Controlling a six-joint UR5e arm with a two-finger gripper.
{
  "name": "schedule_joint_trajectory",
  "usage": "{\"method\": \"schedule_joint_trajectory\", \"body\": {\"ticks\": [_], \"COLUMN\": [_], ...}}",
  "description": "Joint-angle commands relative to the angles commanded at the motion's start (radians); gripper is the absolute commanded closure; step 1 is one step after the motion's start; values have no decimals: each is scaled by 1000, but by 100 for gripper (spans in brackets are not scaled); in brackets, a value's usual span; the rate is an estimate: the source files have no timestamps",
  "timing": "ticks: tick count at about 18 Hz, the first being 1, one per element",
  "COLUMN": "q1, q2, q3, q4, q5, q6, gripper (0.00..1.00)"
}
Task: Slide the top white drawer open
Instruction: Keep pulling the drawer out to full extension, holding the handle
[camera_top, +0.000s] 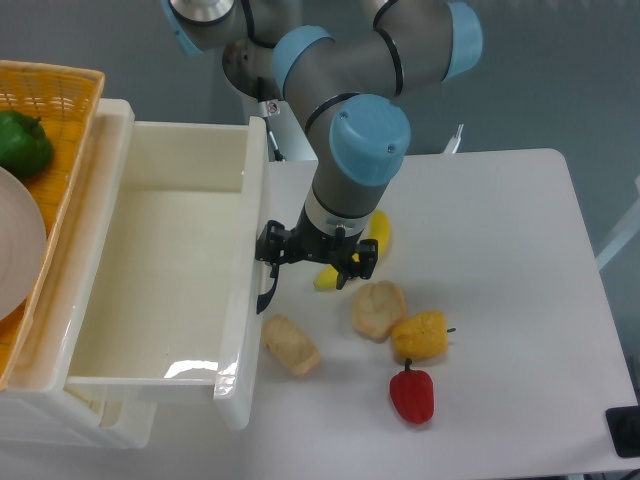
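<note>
- Since the glossy cream-white plastic top drawer already sticks far out of the cabinet, deep tray exposed, this looks like the tail end of the pull.
- The black two-finger gripper sits right at the curved black handle. The fingers are open, not clamped on it.
- Next I'd guess back off, minding the pale bread roll just beside the drawer front.

Legible text, labels, brands, numbers, signs: none were found. A small sticker with a red mark sat on the arm near the drawer, too small to be read.
</note>
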Motion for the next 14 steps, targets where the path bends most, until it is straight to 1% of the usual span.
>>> {"method": "schedule_joint_trajectory", "body": {"ticks": [10,14], "q1": [8,18], "q2": [0,-2], "q3": [0,-5], "q4": [-5,-11], "q5": [-9,-61], "q6": [-5,-11], "gripper": [0,0]}}
